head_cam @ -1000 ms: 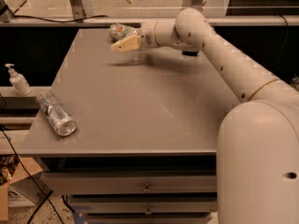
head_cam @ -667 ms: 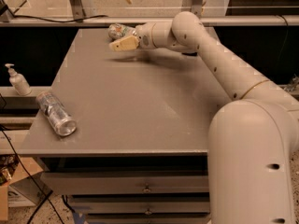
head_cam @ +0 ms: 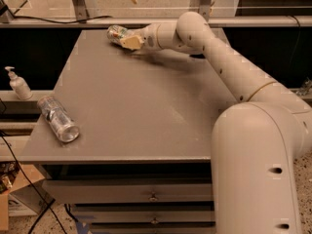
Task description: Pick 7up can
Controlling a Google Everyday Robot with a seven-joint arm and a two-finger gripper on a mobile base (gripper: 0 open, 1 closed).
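The 7up can (head_cam: 116,33), whitish-green with small red marks, lies on its side at the far back edge of the grey table (head_cam: 146,106), left of the middle. My gripper (head_cam: 129,41) reaches across the table from the right and sits right against the can's right end. The can sticks out to the left past the gripper's tan tip, and part of it is hidden behind the gripper.
A silvery-grey can (head_cam: 58,118) lies on its side near the table's front left edge. A white pump bottle (head_cam: 18,84) stands on a lower ledge off the left side. Drawers (head_cam: 151,194) sit under the tabletop. A rail and glass panel run behind the table.
My gripper and arm have shifted slightly left along the back edge, staying against the 7up can. The silvery-grey can has not moved.
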